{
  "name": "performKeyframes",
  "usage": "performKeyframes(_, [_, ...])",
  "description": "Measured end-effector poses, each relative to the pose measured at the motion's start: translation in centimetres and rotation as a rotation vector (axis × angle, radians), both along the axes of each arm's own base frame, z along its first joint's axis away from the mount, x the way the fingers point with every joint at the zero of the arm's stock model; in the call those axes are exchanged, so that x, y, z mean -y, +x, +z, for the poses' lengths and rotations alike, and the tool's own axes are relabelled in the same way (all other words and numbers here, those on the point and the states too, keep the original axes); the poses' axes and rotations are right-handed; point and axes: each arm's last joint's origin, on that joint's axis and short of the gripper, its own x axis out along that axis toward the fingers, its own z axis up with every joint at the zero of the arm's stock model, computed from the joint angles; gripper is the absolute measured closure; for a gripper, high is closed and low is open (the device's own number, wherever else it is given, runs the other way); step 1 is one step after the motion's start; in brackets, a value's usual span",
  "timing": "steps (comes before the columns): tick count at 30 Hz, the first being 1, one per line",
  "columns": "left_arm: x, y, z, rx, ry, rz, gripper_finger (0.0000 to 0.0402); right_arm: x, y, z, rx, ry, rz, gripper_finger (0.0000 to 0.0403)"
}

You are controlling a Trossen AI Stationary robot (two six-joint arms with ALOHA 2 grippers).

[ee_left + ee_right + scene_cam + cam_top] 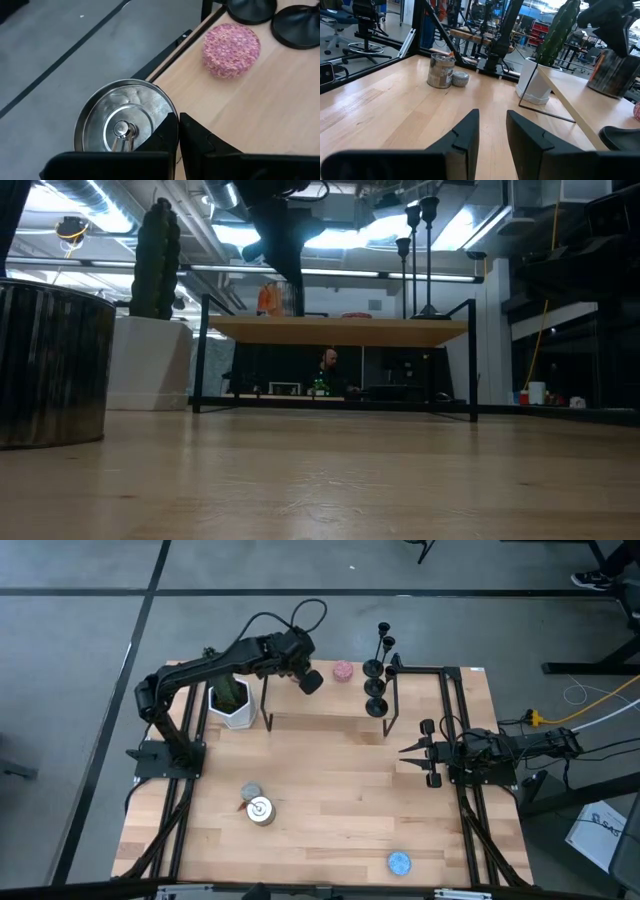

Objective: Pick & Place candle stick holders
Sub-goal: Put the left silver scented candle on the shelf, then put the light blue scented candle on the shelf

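Note:
Several matte-black candle stick holders point(378, 670) stand on their round bases at the right end of the raised wooden shelf point(330, 700); two bases point(297, 22) show in the left wrist view. My left gripper point(179, 116) is over the shelf's far edge, left of them, shut on an open silver tin point(120, 120). The tin shows as a dark cylinder point(612, 72) in the right wrist view. Whether its bottom touches the shelf, I cannot tell. My right gripper point(492, 122) waits at the table's right edge point(412, 752), pointing level, slightly open, with nothing between its fingers. My left gripper pinches the tin's rim wall point(169, 111) on the side toward the shelf. One finger point(162, 135) is inside the tin and the other point(197, 137) outside. The fingers come slanting down from the table's left. The tin's open top faces up.
A pink round puck point(231, 50) lies on the shelf between the tin and the holders. A cactus in a white pot point(232, 700) stands at the shelf's left end. A second silver tin point(261, 810) with a small grey disc point(250, 790) and a blue puck point(399, 862) sit nearer.

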Motion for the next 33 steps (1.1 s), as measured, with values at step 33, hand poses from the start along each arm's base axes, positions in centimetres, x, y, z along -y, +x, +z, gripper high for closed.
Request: performKeyframes(33, [9.5,-0.9,5.3,0.041,0.222,-0.328,0.0314,0.0,0.0,0.0,0.000,0.000,0.000,0.0302])
